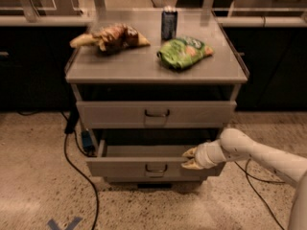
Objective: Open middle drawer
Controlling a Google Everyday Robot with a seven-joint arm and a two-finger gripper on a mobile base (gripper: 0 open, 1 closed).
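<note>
camera view. we see a light-grey metal cabinet (144,73) with a flat, matte top edged by a low raised rim. on that top lie a crumpled brown snack bag (111,36) at the left, an upright dark soda can (169,23) at the back, and a glossy green chip bag (184,51) just in front of the can; none of them overhangs the drawers. the top drawer (115,114) sits flush and carries a small dark wire handle (157,113).

below it, the middle drawer (120,167) stands forward of the cabinet face, its shallow interior a dark slot behind a plain flat front, with its own wire handle (156,168) at centre. the lowest part of the cabinet is largely hidden beneath this front.

the gripper (190,159) is at the right part of the middle drawer's front, to the right of the handle. its pale fingers (189,152) are spread, one near the front's upper edge and one lower on its face; we cannot tell whether they touch the metal. the smooth, rounded cream arm (259,152) enters from the right.

the floor (38,186) is speckled terrazzo. a black cable (72,152) loops down the cabinet's left side, near a small blue object (87,140), and another cable (254,176) trails under the arm. a blue tape cross (64,223) marks the floor at lower left. dark counters (29,66) flank the cabinet behind.
</note>
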